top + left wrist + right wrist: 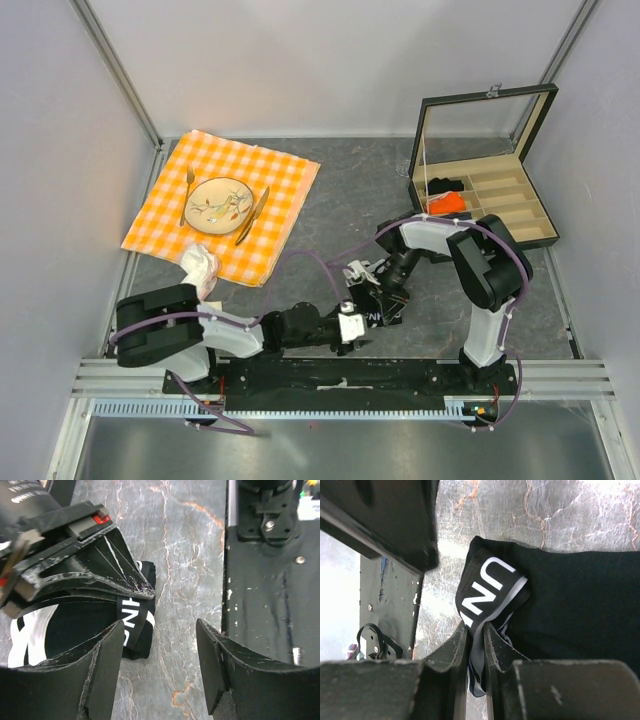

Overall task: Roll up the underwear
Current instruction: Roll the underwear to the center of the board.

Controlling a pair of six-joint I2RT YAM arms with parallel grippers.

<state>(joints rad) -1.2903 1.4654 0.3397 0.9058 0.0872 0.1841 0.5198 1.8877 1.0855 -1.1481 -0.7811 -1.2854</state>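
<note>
Clamped the underwear [570,595] by its lettered waistband [490,587] in the right gripper [476,630] — clear only from the right wrist. Showed, from the left wrist, the left gripper [160,630] released, jaws spread at the folded edge on the grey table [185,555] — overhead, mostly hidden under both arms.

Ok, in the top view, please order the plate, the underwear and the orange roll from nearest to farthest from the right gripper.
1. underwear, pinched by the right gripper, mid-table.
2. orange roll, in the box, rear right.
3. plate, on the checked cloth, rear left.
</note>
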